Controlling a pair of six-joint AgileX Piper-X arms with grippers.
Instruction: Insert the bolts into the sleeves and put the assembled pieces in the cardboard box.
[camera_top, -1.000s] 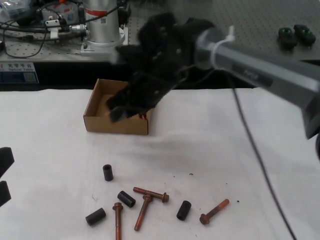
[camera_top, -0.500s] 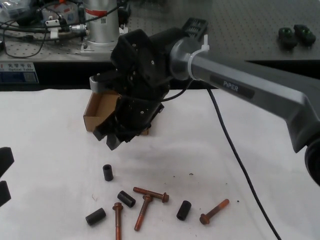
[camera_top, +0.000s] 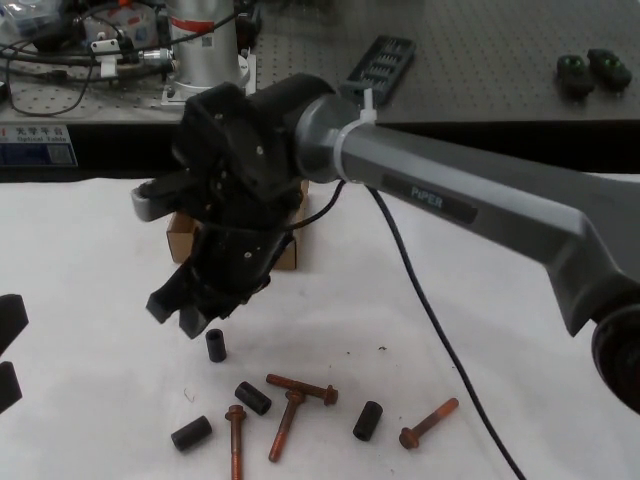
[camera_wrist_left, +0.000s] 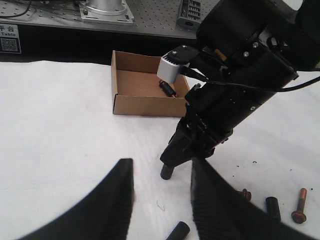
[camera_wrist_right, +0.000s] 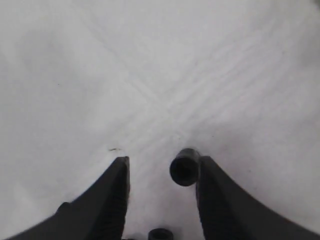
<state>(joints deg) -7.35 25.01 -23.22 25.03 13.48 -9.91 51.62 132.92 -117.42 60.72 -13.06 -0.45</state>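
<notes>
We see a short word in white lettering (camera_top: 441, 199) printed along the grey link of the right arm (camera_top: 520, 215). A blue-and-white label (camera_top: 35, 143) with small characters sticks to the dark front edge of the back table (camera_top: 480, 60); we can make out the word "Table". In the left wrist view a white label there carries a square code and a few characters.

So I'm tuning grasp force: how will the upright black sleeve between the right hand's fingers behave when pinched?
The sleeve looks like a rigid tube, so it probably won't squash. It stands on end on cloth, nearer one finger of the right hand, so closing may tip it. Lying down, it would likely roll.
</notes>
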